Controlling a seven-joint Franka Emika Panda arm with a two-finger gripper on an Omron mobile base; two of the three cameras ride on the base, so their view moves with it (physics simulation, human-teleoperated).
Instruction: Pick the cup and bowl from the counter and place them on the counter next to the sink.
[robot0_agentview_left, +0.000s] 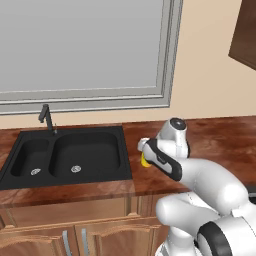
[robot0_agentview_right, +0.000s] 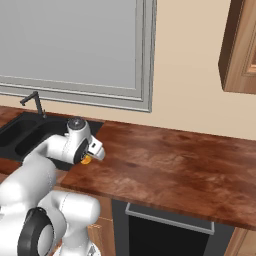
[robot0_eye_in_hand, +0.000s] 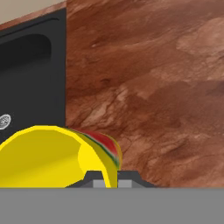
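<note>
Yellow cup (robot0_eye_in_hand: 48, 157) sits pinched by its rim in the closed claw (robot0_eye_in_hand: 111, 180), above the counter (robot0_eye_in_hand: 153, 87).

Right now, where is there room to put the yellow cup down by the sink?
The counter lies bare between the sink rim and the far right end, back to the wall. It is tight only beside the rim, where the gripper holds the cup.

The bench (robot0_agentview_right: 170, 165) lies bare and open to the right of the sink (robot0_agentview_left: 70, 155), giving wide room for a gripper to pass. The faucet (robot0_agentview_left: 46, 118) rises behind the 2 basins, against the window sill (robot0_agentview_left: 85, 102). An upper cabinet (robot0_agentview_right: 239, 47) hangs over the bench's far right.
</note>
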